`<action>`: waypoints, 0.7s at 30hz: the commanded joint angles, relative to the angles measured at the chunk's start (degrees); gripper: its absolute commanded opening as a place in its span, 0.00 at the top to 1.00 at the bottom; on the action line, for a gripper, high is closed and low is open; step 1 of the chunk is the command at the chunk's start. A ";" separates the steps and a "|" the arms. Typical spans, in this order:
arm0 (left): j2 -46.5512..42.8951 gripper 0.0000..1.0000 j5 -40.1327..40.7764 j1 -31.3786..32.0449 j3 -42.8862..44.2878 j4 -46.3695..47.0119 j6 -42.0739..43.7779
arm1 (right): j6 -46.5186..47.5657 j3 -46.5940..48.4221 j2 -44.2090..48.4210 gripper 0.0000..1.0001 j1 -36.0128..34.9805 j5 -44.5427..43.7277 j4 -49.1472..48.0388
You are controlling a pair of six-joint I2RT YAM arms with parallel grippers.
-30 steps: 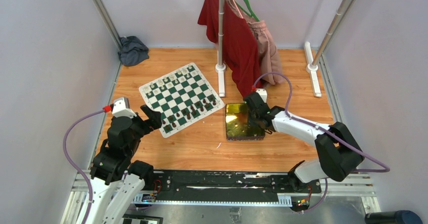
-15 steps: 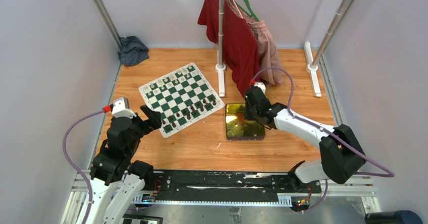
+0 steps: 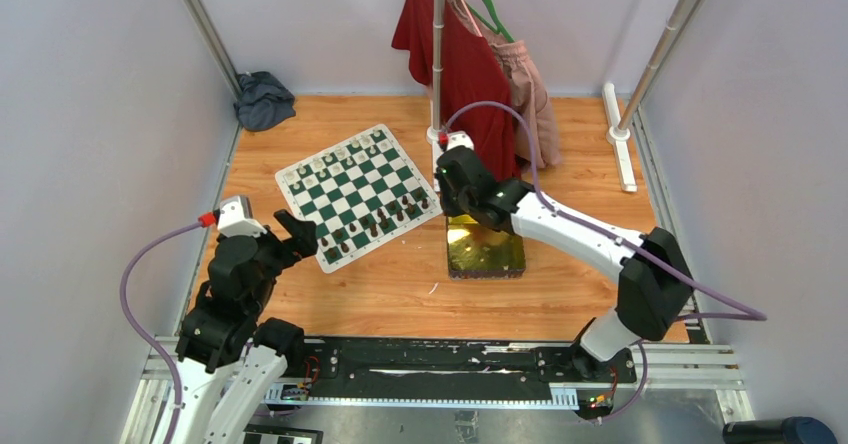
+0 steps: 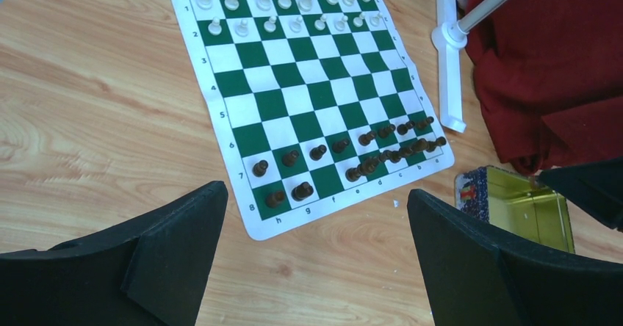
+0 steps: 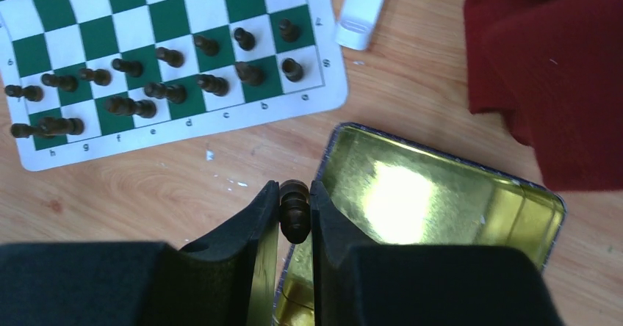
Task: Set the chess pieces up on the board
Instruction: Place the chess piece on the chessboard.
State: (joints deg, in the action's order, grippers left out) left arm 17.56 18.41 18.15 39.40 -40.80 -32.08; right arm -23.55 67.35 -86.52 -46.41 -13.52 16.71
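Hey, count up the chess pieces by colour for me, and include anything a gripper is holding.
Cream-white pieces: 16, all on the board
Dark brown pieces: 16, with 15 on the board and 1 held piece in the right gripper
Total: 32

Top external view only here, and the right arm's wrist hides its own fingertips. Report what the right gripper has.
Observer: The right gripper is shut on one dark brown chess piece, pinched between its jaws.
Operator: Check the tin beside it for leftovers.
Observer: The part of the gold tin that the right wrist view shows is bare shiny metal, with no pieces in it.
Operator: Now give me the left gripper.
Observer: The left gripper has its jaws wide apart with nothing between them, looking down on the dark-piece end of the board.
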 commanded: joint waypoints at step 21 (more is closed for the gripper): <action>-1.96 0.00 0.92 0.48 -1.01 0.52 -0.01 | 9.46 25.22 -19.44 1.00 -11.68 -4.31 8.69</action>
State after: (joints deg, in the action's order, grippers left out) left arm 15.64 19.29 18.15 39.07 -40.82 -32.10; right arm -15.73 90.50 -104.44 -57.19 -15.68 23.38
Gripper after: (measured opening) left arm 0.999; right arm 0.218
